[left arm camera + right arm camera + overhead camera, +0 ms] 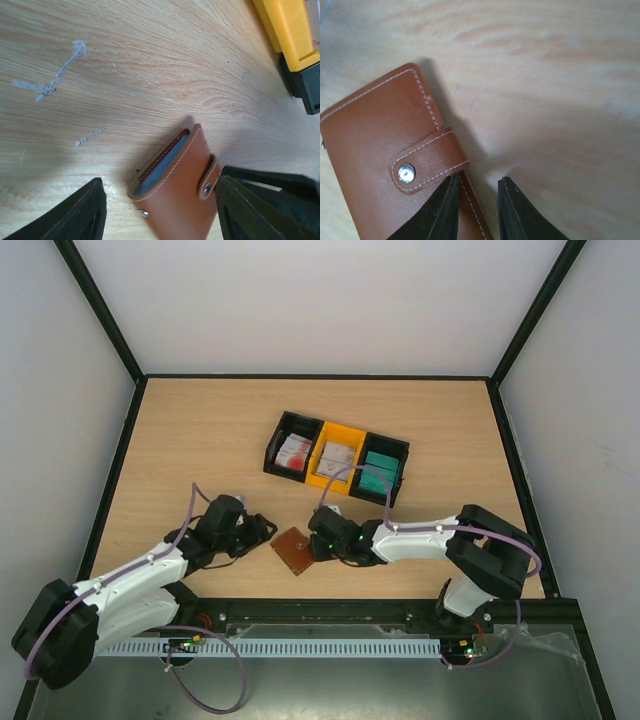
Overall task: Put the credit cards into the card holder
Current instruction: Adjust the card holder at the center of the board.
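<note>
The wooden table (200, 440) carries everything. The left arm (130, 580) and the right arm (430, 535) both reach toward its near middle.

Farther back, 3 bins stand touching in a slanted row: a black bin (278, 445), a yellow bin (322, 477) and a second black bin (400, 455).

The credit cards sit inside them: white cards with red marks (294, 450) in the first, white cards with pink marks (338, 457) in the yellow one, and teal cards (376, 470) in the third.

The card holder (292, 549) lies flat on the table between the 2 grippers, well apart from the bins. It is folded, with its snap tab (427, 160) fastened and a strip of pale grey-blue lining (162, 167) showing at one edge.

The left gripper (159, 181) is spread wide, with the holder beyond its fingertips (85, 215). Both fingers are apart from the leather.

The right gripper (479, 180) has its fingers (442, 210) close together at the holder's edge below the tab. I cannot tell whether they pinch it.
</note>
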